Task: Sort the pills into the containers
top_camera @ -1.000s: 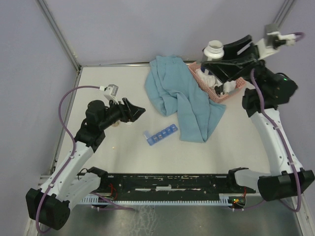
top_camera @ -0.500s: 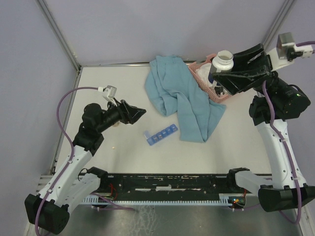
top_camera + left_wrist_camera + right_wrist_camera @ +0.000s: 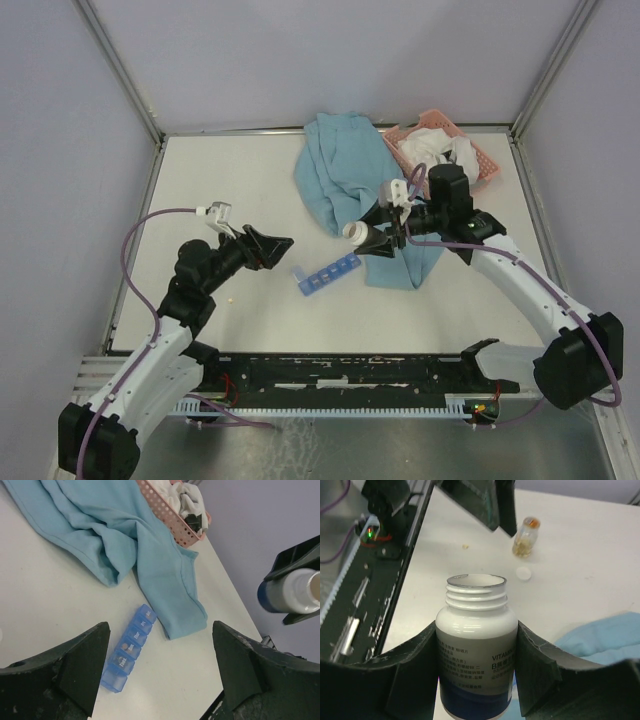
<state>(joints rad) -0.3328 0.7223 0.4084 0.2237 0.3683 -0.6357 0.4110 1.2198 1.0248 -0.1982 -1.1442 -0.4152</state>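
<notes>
The blue organiser strip (image 3: pixel 327 274) lies on the table in front of the cloth; in the left wrist view (image 3: pixel 129 647) one compartment holds a tan pill (image 3: pixel 124 645). A tiny pale pellet (image 3: pixel 233 297) lies loose on the table, also in the right wrist view (image 3: pixel 465 545). My right gripper (image 3: pixel 382 240) is shut on an uncapped white vitamin bottle (image 3: pixel 358 232), lying sideways in the air with its mouth to the left, just right of the strip. The fingers clamp the bottle (image 3: pixel 476 645) on both sides. My left gripper (image 3: pixel 275 245) is open and empty, left of the strip.
A blue cloth (image 3: pixel 370 195) lies crumpled behind the strip. A pink mesh basket (image 3: pixel 478 158) with white things stands at the back right. A small glass vial (image 3: pixel 526 537) and a white cap (image 3: pixel 523 573) sit on the table near the left gripper.
My right arm has swung down from above the pink basket to well above the cloth, bringing the bottle and tipping it sideways. The left arm has shifted slightly forward.
</notes>
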